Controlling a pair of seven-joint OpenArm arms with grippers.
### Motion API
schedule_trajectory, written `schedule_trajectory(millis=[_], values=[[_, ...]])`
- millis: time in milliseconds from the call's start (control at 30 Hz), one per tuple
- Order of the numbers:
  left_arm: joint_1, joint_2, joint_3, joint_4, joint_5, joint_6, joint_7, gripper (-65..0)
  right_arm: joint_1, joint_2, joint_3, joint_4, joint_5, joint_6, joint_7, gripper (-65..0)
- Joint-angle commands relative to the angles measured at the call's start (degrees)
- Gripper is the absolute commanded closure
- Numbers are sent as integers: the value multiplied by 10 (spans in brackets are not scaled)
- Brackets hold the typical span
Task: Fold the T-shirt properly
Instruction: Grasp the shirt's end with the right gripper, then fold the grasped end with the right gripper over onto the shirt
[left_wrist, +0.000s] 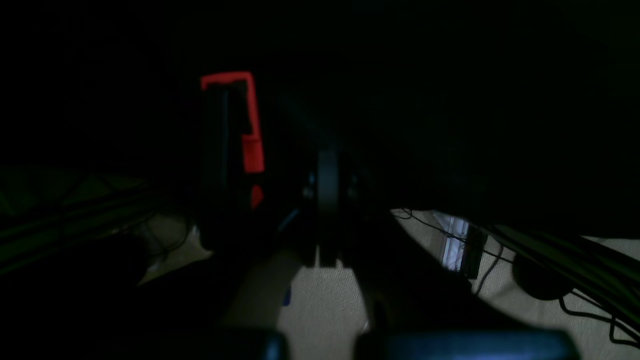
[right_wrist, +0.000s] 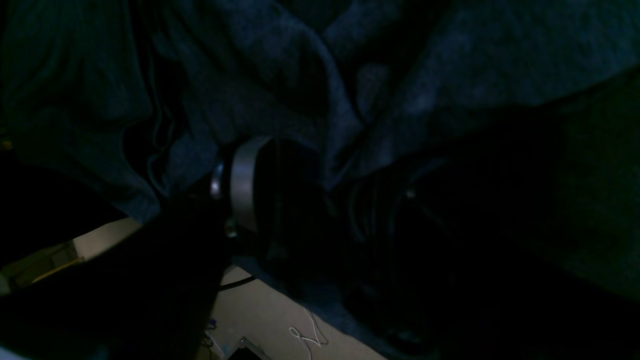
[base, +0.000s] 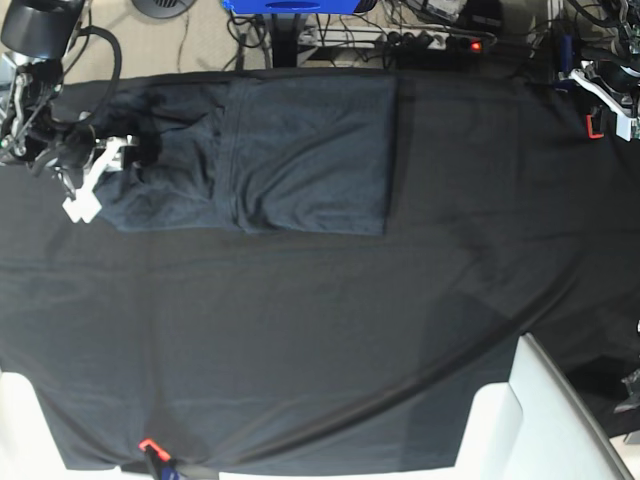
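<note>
T-shirt (base: 300, 150), slate blue-grey knit, lies half-folded upper left; right gripper (base: 95, 180) is closing on its left edge, apparently ready to lift and fold across.

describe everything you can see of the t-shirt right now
The T-shirt is a dark slate blue-grey knit lying on the black tablecloth near its far edge. One part is folded into a flat rectangle with straight edges; the part toward the right gripper is rumpled and creased. The right wrist view shows bunched folds and a hemmed edge around that gripper, which is at the shirt's outer end; an actual grip cannot be confirmed.
</note>
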Motion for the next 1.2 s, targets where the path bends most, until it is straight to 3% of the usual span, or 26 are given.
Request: schedule_trajectory(millis=[0,67,200,233,500,700,1000,1167], values=[[3,-11,-4,6,-3,-1,-9,0,-6,-4,-6,-5,-23,-4,-33,-284],[3,-11,-4,6,-3,-1,-9,0,1,-4,-6,-5,-23,-4,-33,-258],[3,-11,-4,6,-3,-1,-9,0,17,-4,-6,-5,-23,-4,-36,-17],[3,-11,-4,6,-3,-1,-9,0,21,-4,-6,-5,-23,-4,-38,0],[3,-11,-4,8,-3,-1,-9,0,35,-9,-7,53,-23,-4,-74,-2],[3,-11,-4,12,-3,-1,-9,0,26,-60,-9,188,-25,-4,-150,-2],[3,-11,-4,13,-3,-1,-9,0,-1,-106,-145,292,-23,-4,-173,-2],[3,-12,-4,13,-3,-1,-9,0,-6,-122,-224,308,-24,-75,-171,-2]])
